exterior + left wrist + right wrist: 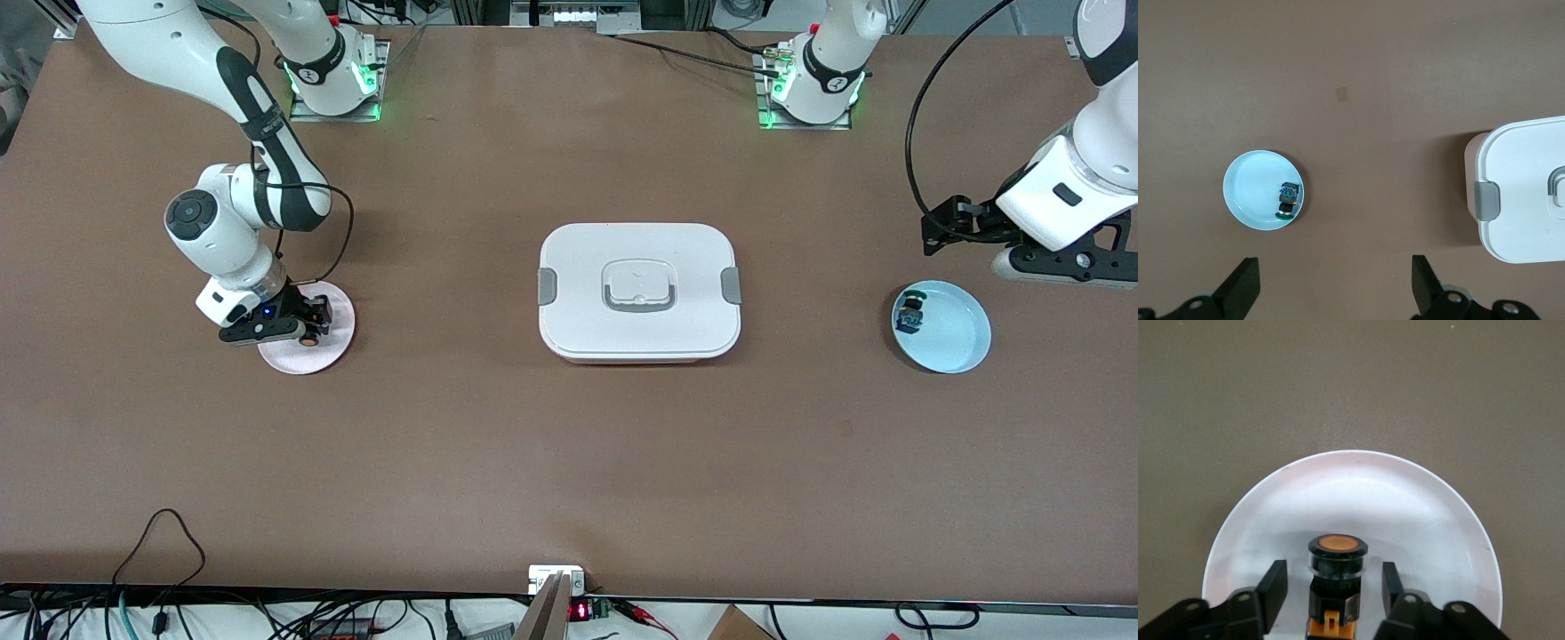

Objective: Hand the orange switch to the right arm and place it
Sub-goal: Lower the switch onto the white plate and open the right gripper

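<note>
**Q:** Where does the job stand?

**A:** Nearly done, I judge. The orange switch (1337,550) sits on the pale pink plate (1405,493), at mid height in the front view at the right arm's end of the table. My right gripper (1331,577) is low over that plate with its fingers (1275,583) spread, one on each side of the switch, and a gap shows on both sides. So I am gripping nothing.

**Q:** And your other arm?

**A:** My left gripper (1335,287) waits with its jaws wide apart and empty, over bare table beside the blue plate (956,342). That plate holds only the green-capped part (910,311).

**Q:** What remains?

**A:** Only lifting the right gripper clear without nudging the switch. The hand-over and the placing look finished.
</note>
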